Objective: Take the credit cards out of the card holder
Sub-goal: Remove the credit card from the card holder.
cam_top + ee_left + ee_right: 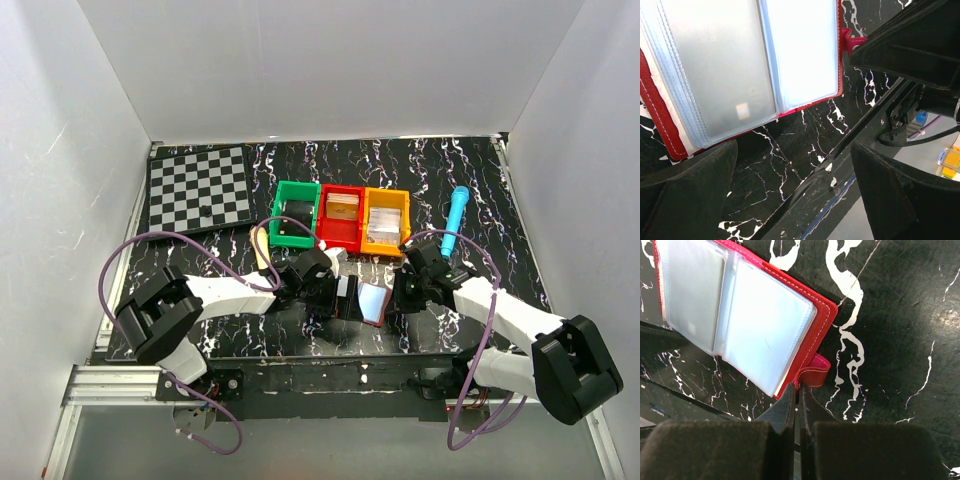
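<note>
The card holder lies open on the black marbled table between my two arms, red cover down, its frosted pale-blue sleeves facing up. A faint card with a small gold square shows through the left sleeve; the credit cards are otherwise hidden in the sleeves. My right gripper is shut on the holder's red snap tab at its right edge. My left gripper stands open just off the holder's near-left edge, with only bare table between its fingers.
Behind the holder stand a green bin, a red bin and an orange bin in a row. A chessboard lies at the back left, a blue microphone at the back right. The table's near edge runs close under the left gripper.
</note>
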`<state>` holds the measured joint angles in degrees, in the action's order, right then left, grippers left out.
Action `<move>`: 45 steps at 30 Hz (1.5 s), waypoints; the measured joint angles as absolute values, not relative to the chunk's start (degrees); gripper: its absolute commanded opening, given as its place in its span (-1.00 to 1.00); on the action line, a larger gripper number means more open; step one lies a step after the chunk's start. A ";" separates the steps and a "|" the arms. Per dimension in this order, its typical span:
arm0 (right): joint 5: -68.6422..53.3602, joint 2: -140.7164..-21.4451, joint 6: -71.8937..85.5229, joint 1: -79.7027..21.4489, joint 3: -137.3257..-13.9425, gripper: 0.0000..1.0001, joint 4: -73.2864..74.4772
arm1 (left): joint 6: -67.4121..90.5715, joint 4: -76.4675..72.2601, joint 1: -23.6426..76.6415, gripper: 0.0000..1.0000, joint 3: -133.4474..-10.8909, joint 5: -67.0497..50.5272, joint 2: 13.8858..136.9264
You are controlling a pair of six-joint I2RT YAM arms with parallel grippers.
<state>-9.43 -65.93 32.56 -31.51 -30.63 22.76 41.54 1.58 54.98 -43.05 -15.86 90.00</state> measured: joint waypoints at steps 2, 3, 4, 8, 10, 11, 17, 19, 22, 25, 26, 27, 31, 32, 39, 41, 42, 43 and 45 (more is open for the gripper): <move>-9.43 -65.87 32.58 -31.51 -30.63 -0.97 22.79 | 41.54 1.43 54.98 0.95 -43.05 -15.79 89.62; -9.41 -65.78 32.56 -31.51 -30.63 -0.97 22.85 | 41.54 1.39 54.98 0.95 -43.05 -15.79 89.38; -9.41 -65.67 32.56 -31.51 -30.63 -0.97 22.92 | 41.54 1.26 54.98 0.95 -43.05 -15.81 89.10; -9.41 -65.60 32.56 -31.51 -30.63 -0.97 22.94 | 41.30 1.15 54.98 0.95 -43.05 -15.86 88.79; -9.41 -65.60 32.58 -31.51 -30.63 -0.97 22.96 | 41.12 1.17 54.98 0.94 -43.05 -15.86 88.79; -9.41 -65.58 32.56 -31.51 -30.63 -0.97 22.94 | 41.10 1.17 54.98 0.93 -43.05 -15.86 88.79; -9.41 -65.56 32.56 -31.51 -30.63 -0.97 22.96 | 41.17 1.34 54.98 0.96 -43.13 -14.90 88.71; -9.43 -65.58 32.56 -31.51 -30.63 -0.97 22.96 | 41.23 1.65 54.96 0.96 -43.11 -13.74 88.14; -9.43 -65.58 32.56 -31.51 -30.63 -0.97 22.96 | 41.67 1.63 54.74 0.96 -42.68 -12.14 85.69; -9.43 -65.56 32.56 -31.51 -30.63 -0.97 22.96 | 41.82 1.26 54.22 0.96 -42.59 -11.09 83.20; -9.41 -65.56 32.56 -31.51 -30.63 -0.97 22.96 | 41.76 1.28 54.00 0.96 -42.92 -10.90 82.91; -9.41 -65.56 32.56 -31.51 -30.63 -0.97 22.94 | 41.58 1.32 53.87 0.96 -43.27 -10.83 83.09; -9.43 -65.56 32.56 -31.51 -30.63 -0.97 22.96 | 40.91 2.00 53.56 0.96 -45.87 -10.39 86.17; -9.43 -65.56 32.56 -31.51 -30.63 -0.97 22.96 | 40.84 2.13 53.52 0.96 -46.24 -10.28 87.13; -9.43 -65.10 32.53 -31.51 -30.63 -0.97 22.98 | 40.66 3.95 53.52 0.95 -46.28 -9.93 89.82; -9.47 -65.10 32.53 -31.51 -30.63 -0.97 22.96 | 40.45 3.90 53.52 0.95 -46.28 -9.93 89.82; -9.54 -65.10 32.53 -31.51 -30.63 -0.97 22.96 | 40.32 3.97 53.52 0.94 -46.28 -9.96 89.82; -9.58 -65.10 32.53 -31.51 -30.63 -0.97 22.96 | 40.10 3.92 53.52 0.94 -46.28 -10.02 89.86; -9.63 -65.10 32.53 -31.51 -30.63 -0.97 22.96 | 39.83 3.84 53.52 0.93 -46.28 -10.22 90.24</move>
